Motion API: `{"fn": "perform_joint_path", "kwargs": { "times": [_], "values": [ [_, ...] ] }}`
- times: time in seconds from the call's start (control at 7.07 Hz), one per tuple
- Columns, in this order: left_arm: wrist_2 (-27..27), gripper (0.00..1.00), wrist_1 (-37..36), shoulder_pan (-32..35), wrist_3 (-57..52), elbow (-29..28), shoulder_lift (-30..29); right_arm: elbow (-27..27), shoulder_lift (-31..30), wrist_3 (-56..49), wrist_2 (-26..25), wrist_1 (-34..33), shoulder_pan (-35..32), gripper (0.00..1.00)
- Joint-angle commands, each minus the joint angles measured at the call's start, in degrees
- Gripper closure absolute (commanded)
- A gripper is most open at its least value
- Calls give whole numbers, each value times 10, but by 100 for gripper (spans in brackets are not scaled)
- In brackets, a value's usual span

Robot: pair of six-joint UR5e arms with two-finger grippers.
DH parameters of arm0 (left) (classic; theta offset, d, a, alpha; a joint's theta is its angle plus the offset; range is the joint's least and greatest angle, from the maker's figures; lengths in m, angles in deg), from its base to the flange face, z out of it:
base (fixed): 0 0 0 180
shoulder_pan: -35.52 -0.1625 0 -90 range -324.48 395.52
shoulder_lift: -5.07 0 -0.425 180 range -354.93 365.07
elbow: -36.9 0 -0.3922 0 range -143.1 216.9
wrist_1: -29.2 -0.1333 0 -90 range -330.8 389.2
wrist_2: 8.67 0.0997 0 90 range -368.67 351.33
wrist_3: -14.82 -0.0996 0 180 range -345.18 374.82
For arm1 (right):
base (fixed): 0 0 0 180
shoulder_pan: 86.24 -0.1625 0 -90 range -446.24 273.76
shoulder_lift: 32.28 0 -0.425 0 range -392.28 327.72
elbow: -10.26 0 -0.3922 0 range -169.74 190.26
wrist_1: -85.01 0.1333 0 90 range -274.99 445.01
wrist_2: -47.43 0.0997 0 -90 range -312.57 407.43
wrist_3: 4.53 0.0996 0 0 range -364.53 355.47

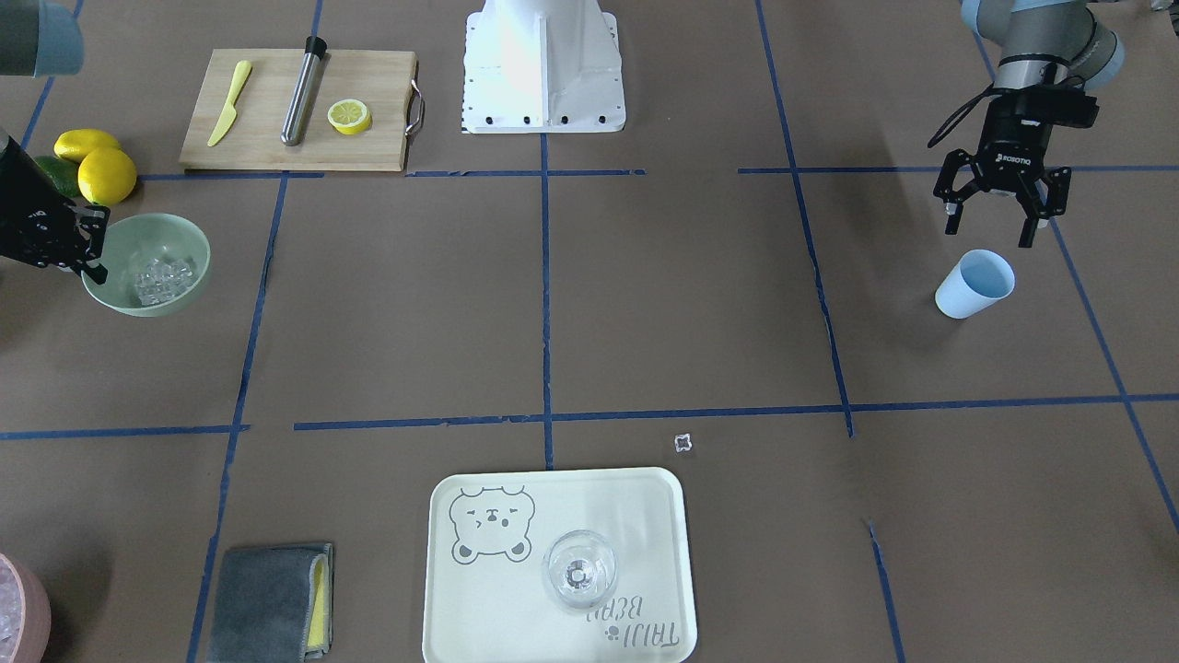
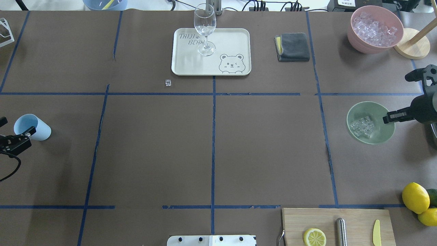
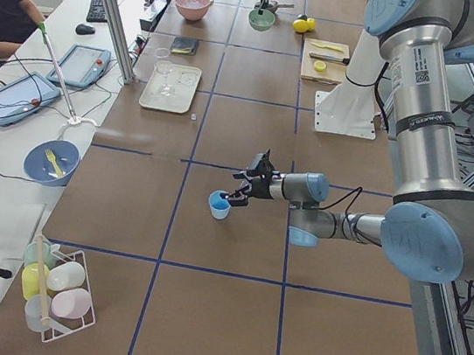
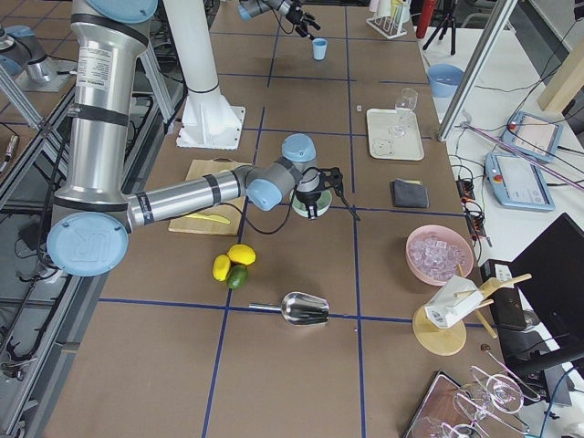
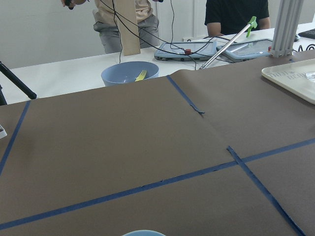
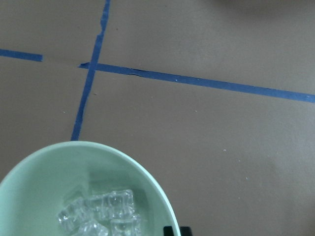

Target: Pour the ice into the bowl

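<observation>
The pale green bowl [image 2: 379, 131] is held in the air over the table's right side with a small heap of clear ice [image 2: 362, 125] inside. My right gripper [image 2: 387, 118] is at the bowl's right rim [image 6: 157, 196], fingers closed across it. One stray ice cube [image 2: 167, 82] lies on the table near the tray. The light blue cup [image 2: 32, 127] stands empty at the far left. My left gripper [image 1: 999, 216] hangs open just above and behind the cup [image 1: 974, 284], holding nothing.
A cream tray [image 2: 232, 37] with a wine glass [image 2: 205, 30] sits at the far middle, a grey cloth [image 2: 292, 47] beside it. A pink container of ice [image 2: 375, 29] is far right. A cutting board [image 2: 358, 218] and lemons [image 2: 414, 197] lie near right.
</observation>
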Motion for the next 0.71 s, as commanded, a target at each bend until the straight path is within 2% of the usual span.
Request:
{"fn": "perform_joint_path", "kwargs": {
  "times": [0.0, 0.14, 0.28, 0.42, 0.57],
  "values": [
    [-43, 0, -8, 37, -23, 24, 1, -53, -23, -21, -2, 63, -8, 100],
    [-53, 0, -33, 45, -28, 45, 1, -108, -22, -18, -3, 131, -9, 100],
    [-68, 0, -54, 58, -33, 59, 0, -127, -19, -16, 2, 158, -15, 100],
    [-104, 0, -63, 78, -34, 73, 0, -129, -19, -13, 8, 159, -16, 100],
    [-150, 0, -92, 108, -34, 80, -3, -131, -15, -13, 22, 159, -18, 14]
  ]
}}
